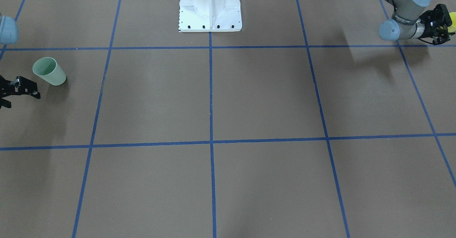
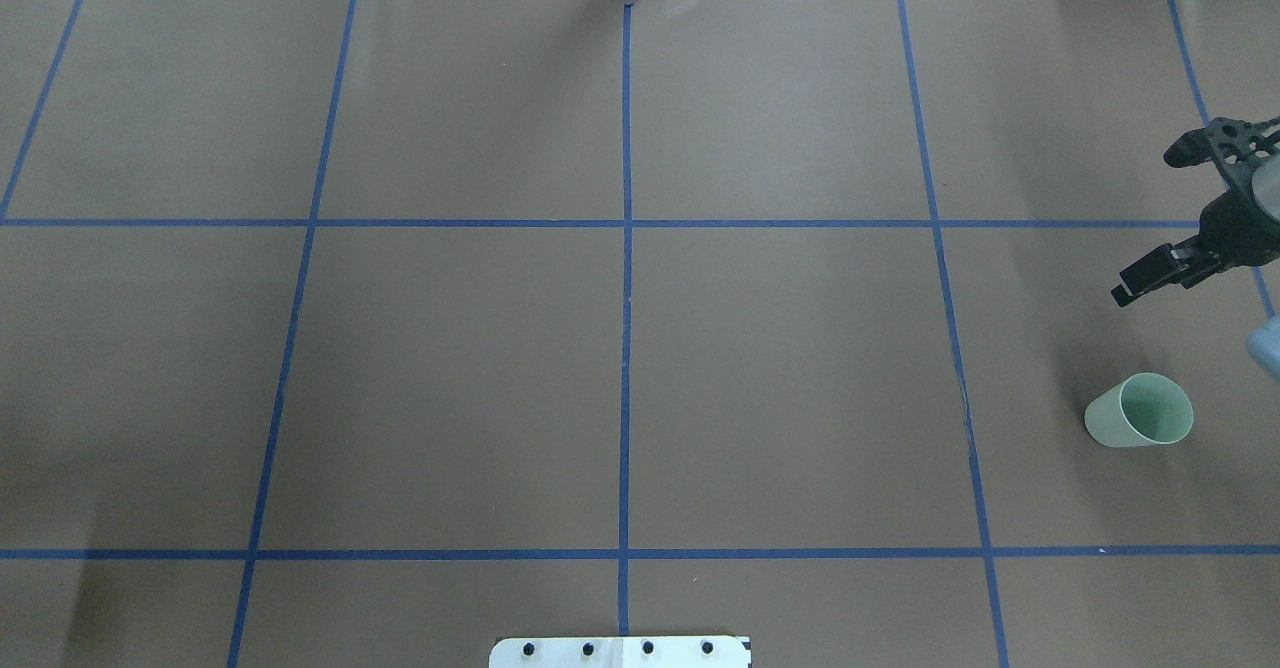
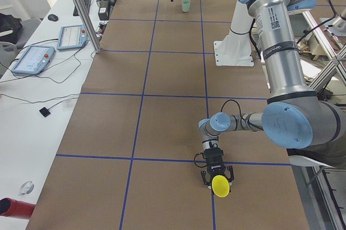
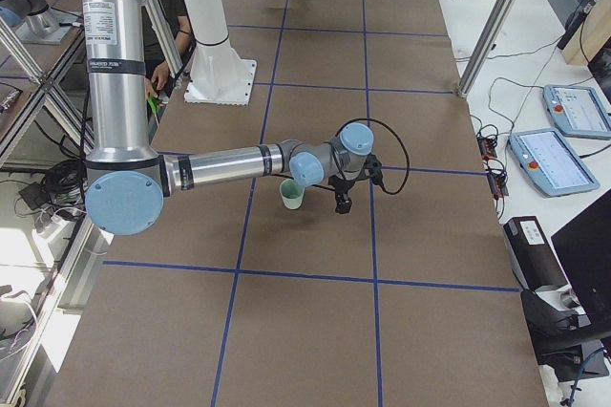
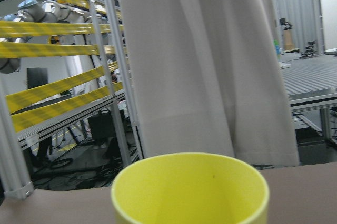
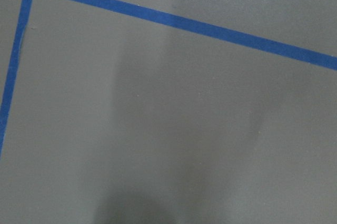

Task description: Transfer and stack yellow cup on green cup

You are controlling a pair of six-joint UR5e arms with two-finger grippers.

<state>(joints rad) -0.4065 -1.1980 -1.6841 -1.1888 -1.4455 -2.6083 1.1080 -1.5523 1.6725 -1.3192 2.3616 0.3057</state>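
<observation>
The yellow cup (image 3: 220, 185) is held above the table's end on my left side; its rim fills the bottom of the left wrist view (image 5: 189, 187). My left gripper (image 3: 218, 179) lies low and level there, closed on the cup, its fingers on either side of the cup's near part (image 1: 453, 20). The green cup (image 2: 1140, 410) stands upright at the opposite end (image 1: 49, 71). My right gripper (image 2: 1150, 226) hangs open and holds nothing a short way beyond the green cup, apart from it. The right wrist view shows only the brown table cover and blue tape.
The white robot base (image 1: 210, 8) is bolted at the table's near-middle edge. Blue tape lines (image 2: 626, 248) divide the brown surface into squares. A side bench carries tablets (image 3: 32, 60) and cables, beside a metal post (image 3: 81, 8).
</observation>
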